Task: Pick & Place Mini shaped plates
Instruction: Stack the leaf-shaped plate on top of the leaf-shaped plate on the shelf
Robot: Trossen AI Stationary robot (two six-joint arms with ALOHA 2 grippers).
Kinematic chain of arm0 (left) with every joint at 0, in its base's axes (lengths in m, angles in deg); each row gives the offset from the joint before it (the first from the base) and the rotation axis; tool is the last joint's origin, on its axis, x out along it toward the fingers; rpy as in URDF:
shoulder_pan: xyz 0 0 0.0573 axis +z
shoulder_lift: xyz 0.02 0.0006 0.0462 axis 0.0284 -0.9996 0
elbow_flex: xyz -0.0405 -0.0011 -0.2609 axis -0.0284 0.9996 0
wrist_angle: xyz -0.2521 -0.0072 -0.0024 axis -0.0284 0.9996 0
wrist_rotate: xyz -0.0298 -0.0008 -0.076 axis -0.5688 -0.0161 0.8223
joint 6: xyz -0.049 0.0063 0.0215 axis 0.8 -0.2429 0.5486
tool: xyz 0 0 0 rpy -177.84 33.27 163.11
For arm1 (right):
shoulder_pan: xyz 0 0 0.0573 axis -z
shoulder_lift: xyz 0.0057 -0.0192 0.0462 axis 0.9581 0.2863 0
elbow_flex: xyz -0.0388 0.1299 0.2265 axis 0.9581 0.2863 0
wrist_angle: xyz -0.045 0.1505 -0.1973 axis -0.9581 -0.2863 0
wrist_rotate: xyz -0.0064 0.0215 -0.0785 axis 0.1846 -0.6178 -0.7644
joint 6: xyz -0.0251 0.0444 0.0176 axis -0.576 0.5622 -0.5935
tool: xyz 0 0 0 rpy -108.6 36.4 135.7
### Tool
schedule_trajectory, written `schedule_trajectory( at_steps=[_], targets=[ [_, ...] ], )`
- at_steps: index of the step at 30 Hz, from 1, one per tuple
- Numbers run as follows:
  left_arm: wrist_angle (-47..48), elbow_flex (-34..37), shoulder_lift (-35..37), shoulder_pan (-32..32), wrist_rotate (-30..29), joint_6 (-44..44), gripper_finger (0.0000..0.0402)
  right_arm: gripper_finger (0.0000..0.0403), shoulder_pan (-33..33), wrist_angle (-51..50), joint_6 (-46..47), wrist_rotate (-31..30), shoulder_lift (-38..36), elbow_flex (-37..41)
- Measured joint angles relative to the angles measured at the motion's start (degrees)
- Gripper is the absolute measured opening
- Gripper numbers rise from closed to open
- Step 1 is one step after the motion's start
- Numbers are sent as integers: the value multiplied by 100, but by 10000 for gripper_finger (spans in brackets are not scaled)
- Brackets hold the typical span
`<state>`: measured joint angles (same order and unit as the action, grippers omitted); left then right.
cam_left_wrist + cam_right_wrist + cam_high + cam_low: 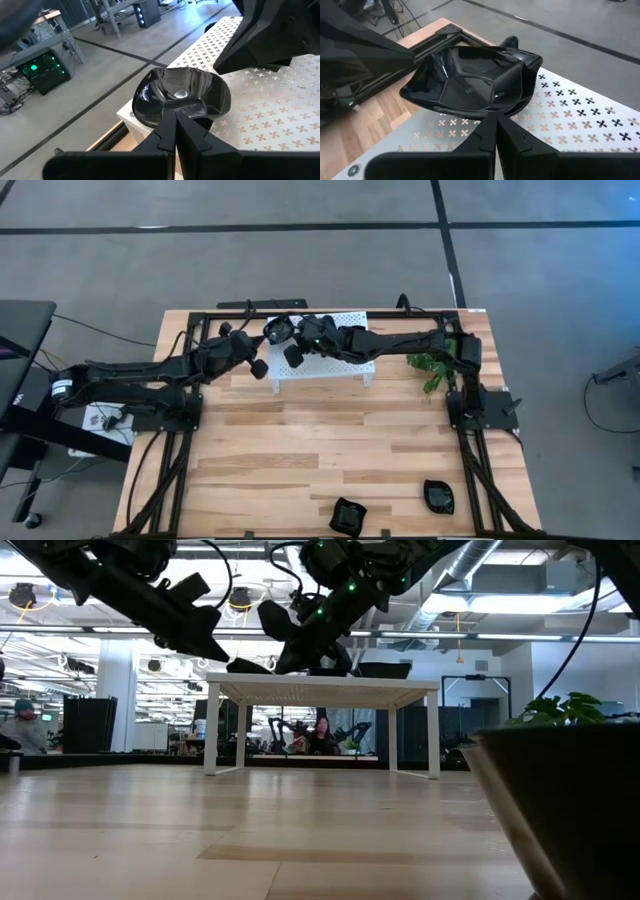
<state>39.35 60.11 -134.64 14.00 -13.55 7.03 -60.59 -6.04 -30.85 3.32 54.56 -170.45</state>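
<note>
Plate in hand: we hold one at the far side of the table, over the white perforated rack. Our left gripper is closed on the rim of a rounded plate at the rack's left edge. Our right gripper is closed on the rim of the same plate, also over the rack's left part, with the two grippers near each other. Two more mini plates, one square and one rounded, lie on the near right of the table, well apart from the rack. A green plant sits just right of the rack.

We judge these dishes rigid, light and slick: the gloss suggests glazed ceramic or hard plastic, so a rim pinch may slip or rotate. We recommend taking hold across the rim wall, with one finger inside the bowl and one outside. We advise setting each plate down flat on the rack, because a tilted release could let it slide off the edge.
</note>
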Motion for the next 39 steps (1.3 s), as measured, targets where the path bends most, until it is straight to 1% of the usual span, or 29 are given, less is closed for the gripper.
schedule_trajectory(
  at_steps=[4, 8, 12, 14, 15, 18, 19, 23, 27, 31, 35, 37, 39],
  targets=[
    [46, 0, 4, 95, -9, -2, 5, 0, -36, -28, -24, -2, -38, 2],
    [132, 0, 4, 243, -253, 0, 5, 0, -120, -26, -144, -6, -80, 2],
    [141, 0, 4, 548, -167, -62, 5, 0, -119, -20, -142, -7, -87, 2],
    [135, 0, 4, 813, 10, -119, 5, 0, -96, -16, -142, -25, -87, 2],
    [125, 0, 4, 966, 237, -119, 5, 0, -93, 1, -143, -32, -87, 2],
    [97, 0, 4, 1458, 1175, -28, 5, 0, -89, 139, -175, -65, -87, 2],
    [66, 0, 4, 1602, 1389, 13, 5, 0, -68, 206, -184, -62, -87, 2],
    [31, 0, 4, 2061, 1709, 114, 5, 0, 6, 251, -184, -52, -89, 2],
    [-126, -2, -93, 2361, 2484, 155, 5, 0, 134, 244, -145, -80, -89, 2],
    [-319, -2, -449, 2357, 2763, 199, 5, 0, 189, 234, -82, 1, -89, 2],
    [-620, -1, -862, 2252, 2795, 199, 5, 0, 179, 234, -115, 30, -89, 2],
    [-781, -2, -940, 2187, 2795, 199, 5, 0, 153, 213, -129, 58, -89, 2],
    [-853, -1, -954, 2127, 2795, 199, 5, 0, 149, 183, -169, 208, -89, 2]
  ],
)
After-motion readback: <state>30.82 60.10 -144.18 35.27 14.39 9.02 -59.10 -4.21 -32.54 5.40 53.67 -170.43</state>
